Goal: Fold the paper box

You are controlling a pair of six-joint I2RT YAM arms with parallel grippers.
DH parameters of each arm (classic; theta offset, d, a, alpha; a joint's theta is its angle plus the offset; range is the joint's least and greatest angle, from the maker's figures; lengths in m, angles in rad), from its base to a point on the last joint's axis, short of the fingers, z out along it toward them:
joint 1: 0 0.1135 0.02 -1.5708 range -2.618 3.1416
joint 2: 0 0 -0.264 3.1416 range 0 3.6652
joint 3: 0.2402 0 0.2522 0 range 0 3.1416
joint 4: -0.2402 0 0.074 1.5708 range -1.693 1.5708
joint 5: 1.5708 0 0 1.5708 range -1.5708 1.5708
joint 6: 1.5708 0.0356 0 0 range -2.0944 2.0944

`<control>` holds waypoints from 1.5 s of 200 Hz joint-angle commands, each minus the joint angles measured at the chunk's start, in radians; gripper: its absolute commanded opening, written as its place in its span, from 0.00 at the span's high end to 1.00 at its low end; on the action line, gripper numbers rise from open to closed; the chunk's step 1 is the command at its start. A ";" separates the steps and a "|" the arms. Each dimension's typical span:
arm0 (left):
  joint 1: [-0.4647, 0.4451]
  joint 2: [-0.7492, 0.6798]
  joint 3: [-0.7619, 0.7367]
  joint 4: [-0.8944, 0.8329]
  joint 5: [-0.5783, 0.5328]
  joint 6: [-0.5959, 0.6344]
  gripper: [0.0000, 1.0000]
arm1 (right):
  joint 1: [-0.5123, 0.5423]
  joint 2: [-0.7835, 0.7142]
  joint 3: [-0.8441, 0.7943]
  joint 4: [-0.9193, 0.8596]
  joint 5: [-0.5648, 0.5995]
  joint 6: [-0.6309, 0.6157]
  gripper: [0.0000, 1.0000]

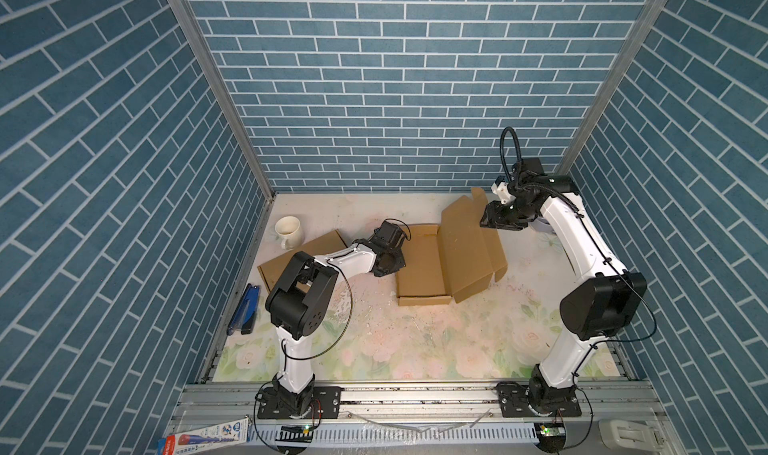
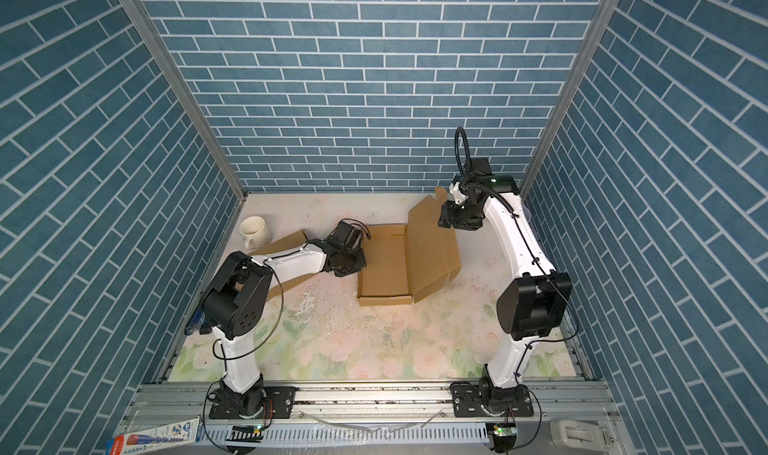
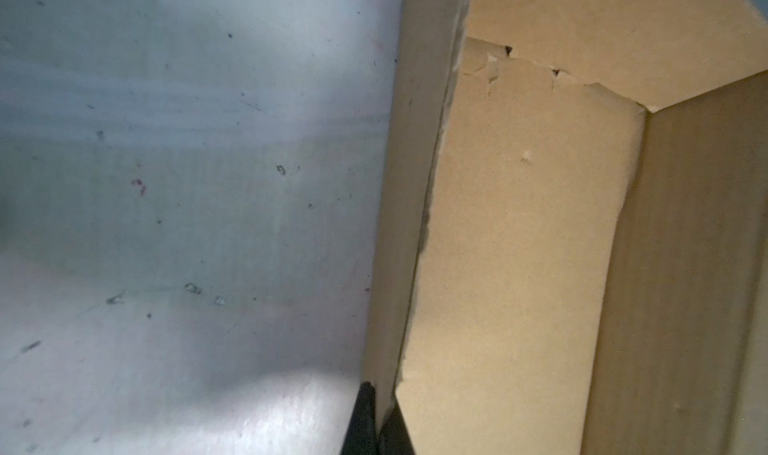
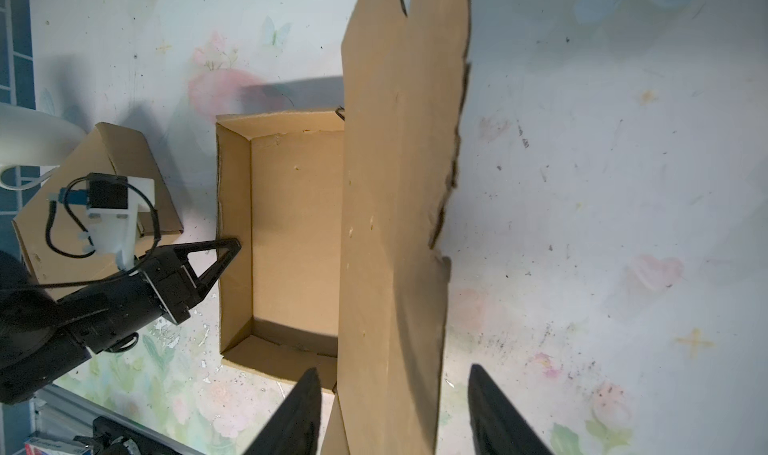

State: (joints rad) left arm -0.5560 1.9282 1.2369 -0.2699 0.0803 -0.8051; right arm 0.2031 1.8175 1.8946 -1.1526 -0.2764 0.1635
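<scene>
Two pincers are at work on one paper box [image 1: 419, 266]. Your left pincer [image 4: 233, 245] is pressed together and seems to pinch the rim of the side wall that faces the mug [image 1: 287, 229]. Your right pincer [image 4: 392, 374] stands apart, its fingers straddling the raised lid [image 1: 465, 245] on the side away from the mug, without clearly touching it.

The box sits on the table [image 1: 415, 340], well apart from the mug. A second, flat piece of cardboard [image 1: 326, 241] lies just beside the mug, on the box's side.

Treat the box as light and thin. Its panels look stiff, but it will likely hinge easily at the creases, and the ragged lid edge suggests it tears or crumples under a hard squeeze. It will probably slide on the smooth table if you push only one side, so pin the wall while the lid swings. Take the lid near its free edge, mid-length and clear of the notched corner, and close on flat panel, not on a crease.
</scene>
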 commanded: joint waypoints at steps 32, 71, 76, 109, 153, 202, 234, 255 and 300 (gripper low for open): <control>0.005 -0.002 -0.031 -0.015 0.004 -0.002 0.91 | 0.011 0.027 0.013 -0.031 -0.030 -0.072 0.66; 0.026 -0.108 -0.007 -0.123 -0.039 0.091 0.56 | 0.076 0.075 0.069 -0.058 0.159 -0.194 0.91; 0.030 -0.133 0.002 -0.153 -0.057 0.113 0.52 | 0.085 0.080 0.081 -0.058 0.180 -0.210 0.93; 0.073 -0.300 0.036 -0.267 -0.134 0.292 0.36 | 0.142 0.098 0.167 -0.059 0.242 -0.350 0.99; 0.096 -0.490 -0.076 -0.048 -0.131 0.594 0.29 | 0.234 0.085 0.230 -0.076 0.293 -0.680 1.00; 0.147 -0.607 -0.258 0.275 0.051 0.640 0.32 | 0.266 0.056 0.201 0.009 0.277 -0.992 1.00; 0.154 -0.610 -0.310 0.331 0.204 0.722 0.33 | 0.271 0.030 0.097 0.082 0.226 -1.073 1.00; 0.157 -0.616 -0.315 0.293 0.214 0.784 0.33 | 0.270 0.002 0.044 0.120 0.202 -1.075 0.84; 0.163 -0.602 -0.303 0.233 0.292 0.881 0.28 | 0.256 -0.023 0.028 0.147 0.195 -1.021 0.55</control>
State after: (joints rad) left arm -0.3996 1.3289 0.9306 -0.0101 0.3099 -0.0063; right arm 0.4686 1.8359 1.9347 -1.0321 -0.0505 -0.8581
